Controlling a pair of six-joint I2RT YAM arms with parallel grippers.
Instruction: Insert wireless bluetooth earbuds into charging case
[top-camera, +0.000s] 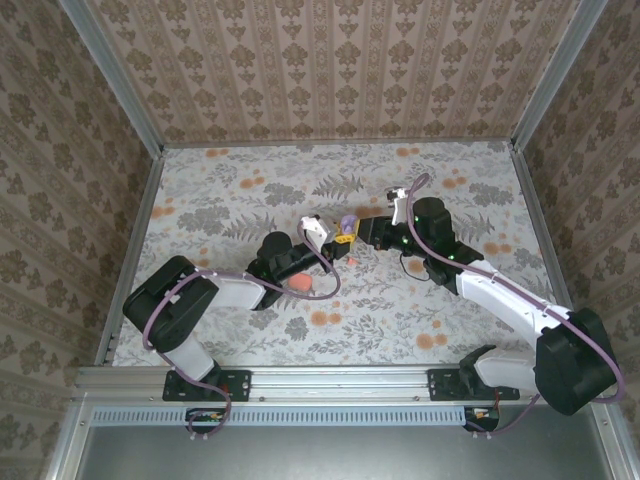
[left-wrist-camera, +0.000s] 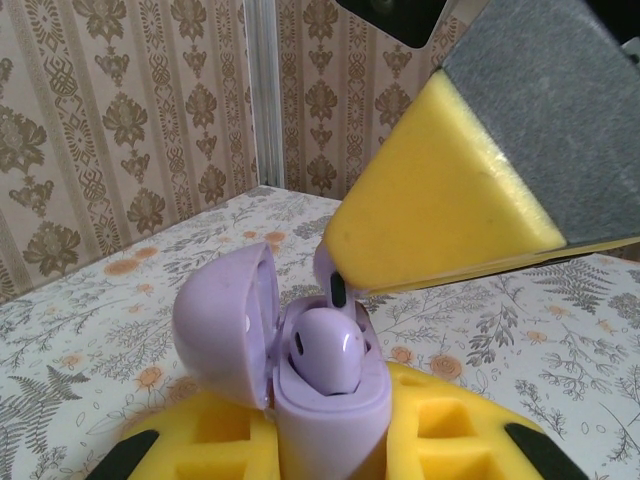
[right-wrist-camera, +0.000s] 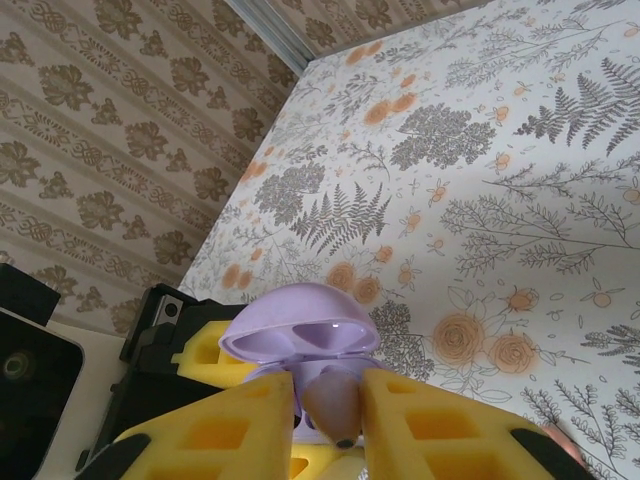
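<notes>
One of the two buds is home, so about half the job looks done. The seated earbud (left-wrist-camera: 325, 362) rests in its well inside the charging case (left-wrist-camera: 330, 412), which here is lilac rather than coral, its lid (left-wrist-camera: 225, 320) swung open to the side. The left gripper (left-wrist-camera: 328, 445) is closed tight on the lower body of the case, a yellow pad on either side, holding it upright and off the table (top-camera: 250, 200) near the middle of the workspace. The right gripper (right-wrist-camera: 332, 425) meets it from the opposite side with the second earbud (right-wrist-camera: 335, 400) pinched between its own yellow pads. The gap between them is narrow, no wider than the bud, and both pads look to be touching it. From the left wrist view that bud hangs just above the free well beside the seated one. Its dark tip points down, close to the case rim, but I can't tell whether it has entered the well yet. What's left, as I judge it: lower the bud fully into place, let go, and perhaps shut the lid. A coral-pink round object (top-camera: 298, 285) lies on the table beside the left arm, apart from all this.
</notes>
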